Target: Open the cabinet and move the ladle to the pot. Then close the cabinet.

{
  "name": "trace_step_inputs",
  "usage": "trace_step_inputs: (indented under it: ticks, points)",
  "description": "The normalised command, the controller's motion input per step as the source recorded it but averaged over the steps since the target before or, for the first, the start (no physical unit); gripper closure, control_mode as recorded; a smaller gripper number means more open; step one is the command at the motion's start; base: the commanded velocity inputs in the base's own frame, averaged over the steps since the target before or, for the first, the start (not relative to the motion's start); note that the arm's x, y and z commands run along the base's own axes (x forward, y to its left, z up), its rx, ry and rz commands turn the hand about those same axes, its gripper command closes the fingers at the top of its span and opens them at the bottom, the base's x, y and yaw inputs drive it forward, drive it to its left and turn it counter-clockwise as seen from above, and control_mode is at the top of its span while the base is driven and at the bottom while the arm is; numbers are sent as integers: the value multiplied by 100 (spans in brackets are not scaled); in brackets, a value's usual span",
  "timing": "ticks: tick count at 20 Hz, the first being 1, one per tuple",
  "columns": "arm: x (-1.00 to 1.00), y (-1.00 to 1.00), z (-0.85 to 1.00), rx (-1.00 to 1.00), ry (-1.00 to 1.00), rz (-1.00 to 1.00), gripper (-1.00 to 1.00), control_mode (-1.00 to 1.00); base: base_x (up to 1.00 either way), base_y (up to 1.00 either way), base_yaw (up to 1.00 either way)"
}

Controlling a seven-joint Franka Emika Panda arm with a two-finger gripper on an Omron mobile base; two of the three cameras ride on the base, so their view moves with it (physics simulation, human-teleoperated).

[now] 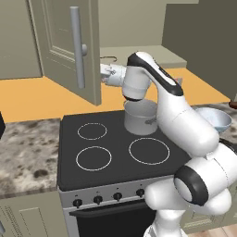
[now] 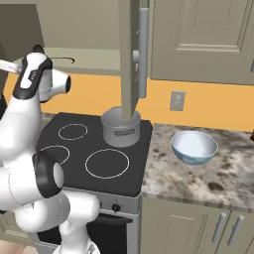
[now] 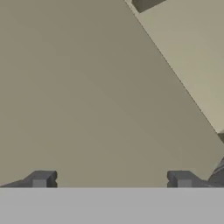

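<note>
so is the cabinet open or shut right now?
Open. The cabinet door stands swung out over the stove, its bar handle facing the left base camera, and the ladle shows on the shelf behind.

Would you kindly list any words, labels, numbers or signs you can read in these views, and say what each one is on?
None: no view carries readable text.
The stove, its knobs, the pot, the bowl, the cabinet and the wall outlet bear no lettering or numbers.

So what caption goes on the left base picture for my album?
Robot arm reaches into the open cabinet toward the ladle, above the grey pot on the stove.
</note>
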Motion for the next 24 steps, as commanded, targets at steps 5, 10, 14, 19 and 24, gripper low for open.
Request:
trace_step_inputs:
  ticks: [5, 10, 14, 19, 24]
  points:
    - [-17, 48, 0, -1, 0, 23, -100, -100, 0, 0, 0]
    - [-25, 50, 0, -2, 0, 19, -100, -100, 0, 0, 0]
    - [-1, 33, 0, -3, 0, 4, -100, -100, 0, 0, 0]
    - [3, -2, 0, 0, 0, -1, -100, -100, 0, 0, 0]
    - [0, -42, 0, -14, -18, -6, -100, -100, 0, 0, 0]
